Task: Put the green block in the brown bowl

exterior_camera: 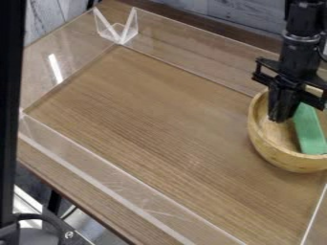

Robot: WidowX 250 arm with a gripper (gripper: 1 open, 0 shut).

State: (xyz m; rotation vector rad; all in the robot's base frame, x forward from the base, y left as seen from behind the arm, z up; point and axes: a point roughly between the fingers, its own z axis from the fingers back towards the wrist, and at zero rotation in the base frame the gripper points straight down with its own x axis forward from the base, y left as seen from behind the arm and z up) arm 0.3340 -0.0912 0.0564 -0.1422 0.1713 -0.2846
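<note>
Now green block (pixel 311 130) inside brown bowl (pixel 273 148), just right of clenched, empty claw (pixel 289 114).

We see our single black arm coming down from the top right edge, wrist held nearly vertical. Our gripper (pixel 288 112) points steeply downward, its two slim fingers pressed together, holding nothing.

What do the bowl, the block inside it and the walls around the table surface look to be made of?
The brown bowl looks like light wood, smooth with a thick rim. The green block lying in it is plain and matte, possibly foam or painted wood; the picture cannot settle it. The walls look like clear acrylic: transparent, with bright glints. The table shows wood grain.
</note>
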